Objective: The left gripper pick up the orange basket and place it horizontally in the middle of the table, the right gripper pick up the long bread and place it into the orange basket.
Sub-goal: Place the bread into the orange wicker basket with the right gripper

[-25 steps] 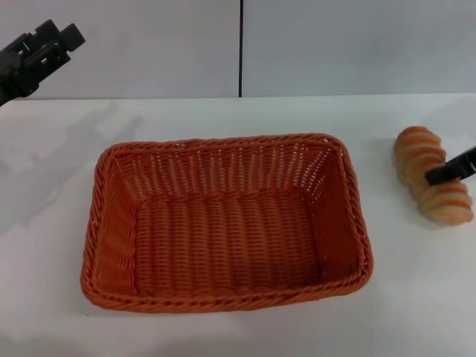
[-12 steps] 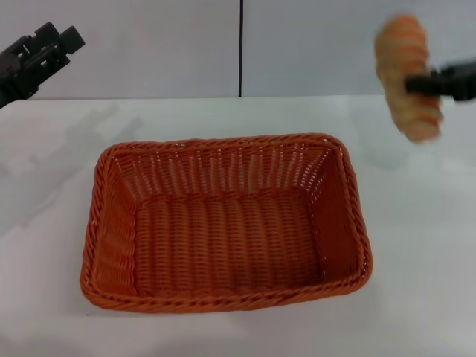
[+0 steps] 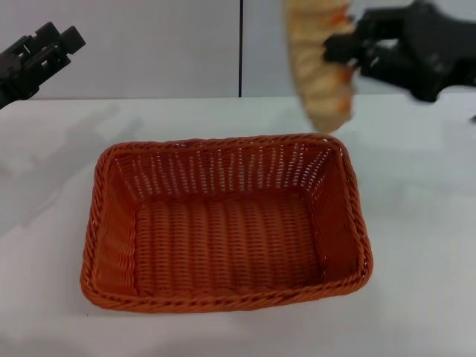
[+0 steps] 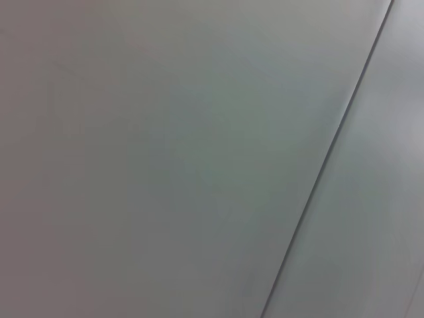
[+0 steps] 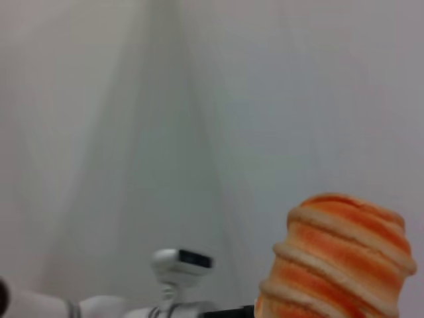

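The orange basket (image 3: 223,221) lies lengthwise on the white table (image 3: 416,223), near the middle, with nothing inside it. My right gripper (image 3: 342,46) is raised above the basket's far right corner, shut on the long bread (image 3: 320,63), which hangs nearly upright in the air. The striped bread (image 5: 334,262) also fills the lower corner of the right wrist view. My left gripper (image 3: 56,41) is parked high at the far left, away from the basket. The left wrist view shows only a wall.
A grey wall with a dark vertical seam (image 3: 241,48) stands behind the table. Bare white tabletop lies to the right and left of the basket. A white robot part (image 5: 182,262) shows in the right wrist view.
The right gripper lifted the bread off the table at the right and carried it up and leftward, to above the basket's far right corner. The left arm and basket stayed still.
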Tool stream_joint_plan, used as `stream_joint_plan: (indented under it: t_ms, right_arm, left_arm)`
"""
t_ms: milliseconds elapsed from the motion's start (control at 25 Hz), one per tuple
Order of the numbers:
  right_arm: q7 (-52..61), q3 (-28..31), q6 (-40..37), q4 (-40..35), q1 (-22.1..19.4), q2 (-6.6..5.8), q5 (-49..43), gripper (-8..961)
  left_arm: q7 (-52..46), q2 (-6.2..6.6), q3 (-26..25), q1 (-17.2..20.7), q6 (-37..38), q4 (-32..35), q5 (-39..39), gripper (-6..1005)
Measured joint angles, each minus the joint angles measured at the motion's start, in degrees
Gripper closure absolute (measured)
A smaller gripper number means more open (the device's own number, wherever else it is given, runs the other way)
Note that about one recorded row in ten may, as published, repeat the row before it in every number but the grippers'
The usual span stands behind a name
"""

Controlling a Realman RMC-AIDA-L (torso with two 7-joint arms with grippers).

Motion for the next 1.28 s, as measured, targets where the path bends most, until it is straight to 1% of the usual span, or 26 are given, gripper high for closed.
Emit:
stream_joint_plan:
  t_ms: [40, 80, 240, 440, 560, 640, 880, 1120, 1280]
  right_arm:
    - [-2.21, -1.78, -0.05, 2.95, 1.05, 0.03, -0.07, 744]
    - [-2.21, -1.78, -0.05, 2.95, 1.05, 0.03, -0.07, 745]
    - [-5.69, -5.52, 2.05, 8.24, 2.82, 0.05, -0.30, 747]
    - [-5.93, -7.45, 4.53, 9.28, 3.03, 0.00, -0.82, 750]
    - [-5.81, -7.48, 4.62, 9.61, 3.05, -0.02, -0.98, 752]
    - [-5.73, -7.35, 4.63, 9.74, 3.03, -0.02, -0.98, 588]
    - [-5.54, -7.07, 4.62, 9.78, 2.60, -0.02, -0.98, 356]
    - [-5.50, -7.10, 4.59, 9.89, 2.46, -0.02, -0.98, 313]
    - [-5.49, -6.93, 4.39, 9.91, 2.28, -0.02, -0.98, 313]
  left_arm:
    - [0.00, 0.00, 0.00, 0.00, 0.00, 0.00, 0.00, 304]
    - [0.00, 0.00, 0.00, 0.00, 0.00, 0.00, 0.00, 304]
    - [0.01, 0.00, 0.00, -0.03, -0.11, -0.07, 0.00, 304]
    - [0.04, 0.07, 0.00, -0.30, -0.18, -0.07, 0.01, 304]
    - [0.05, 0.09, 0.00, -0.42, -0.17, -0.07, 0.05, 304]
    - [0.07, 0.09, 0.00, -0.46, -0.16, -0.07, 0.07, 304]
    - [0.08, 0.05, 0.00, -0.46, -0.13, -0.07, 0.11, 304]
    - [0.09, -0.03, 0.00, -0.46, -0.10, -0.07, 0.22, 304]
    - [0.08, -0.07, 0.00, -0.43, -0.10, -0.07, 0.24, 304]
